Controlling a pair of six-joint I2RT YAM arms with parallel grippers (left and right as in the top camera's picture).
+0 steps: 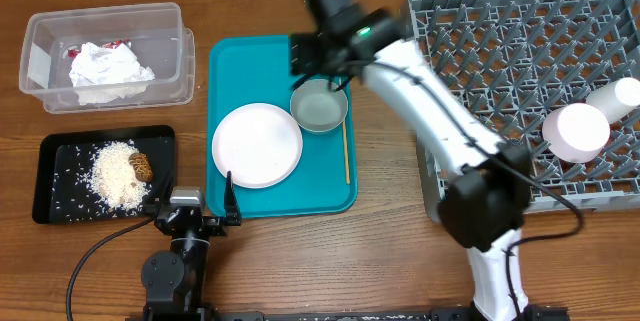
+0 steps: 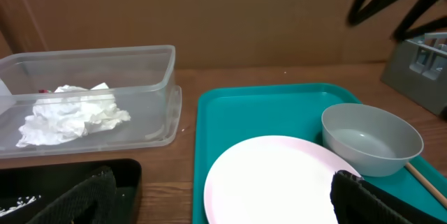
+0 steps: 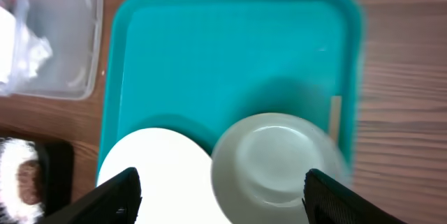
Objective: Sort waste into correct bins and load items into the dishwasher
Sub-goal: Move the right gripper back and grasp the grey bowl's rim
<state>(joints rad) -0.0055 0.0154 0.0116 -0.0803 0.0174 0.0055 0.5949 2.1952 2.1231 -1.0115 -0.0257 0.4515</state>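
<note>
At the near edge of the table (image 1: pixel 380 261) the left arm sits folded low by its base. Its claw (image 2: pixel 222 176) is spread wide with nothing in it and faces the near left corner of the teal tray (image 1: pixel 240 71).

Just left of that arm lies the black tray (image 1: pixel 60 176), holding a heap of white rice crumbs (image 1: pixel 115 173) with a brown lump (image 1: pixel 142 167) against its right side.

The right arm rises from its base at the near right. It reaches up and leftward across the near left corner of the grey rack (image 1: pixel 500 41), and its wrist bends down over the teal tray. The right claw (image 3: pixel 222 178) is wide open and empty, its two fingers (image 3: pixel 119 196) still high above the grey bowl (image 1: pixel 320 107). They do not touch the bowl yet.

On the teal tray the large white plate (image 1: pixel 257 145) lies nearest, and the bowl sits just beyond it to the right, about touching its rim. A thin wooden stick (image 1: pixel 346 153) lies along the tray's right edge.

Farther left, the clear tub (image 1: pixel 105 21) holds crumpled white napkins (image 1: pixel 108 65) with a bit of red wrapper (image 1: pixel 72 51) showing behind them.

In the rack, toward its right side, rest a pale pinkish dish (image 1: pixel 575 131) and a white cup (image 1: pixel 620 96).
</note>
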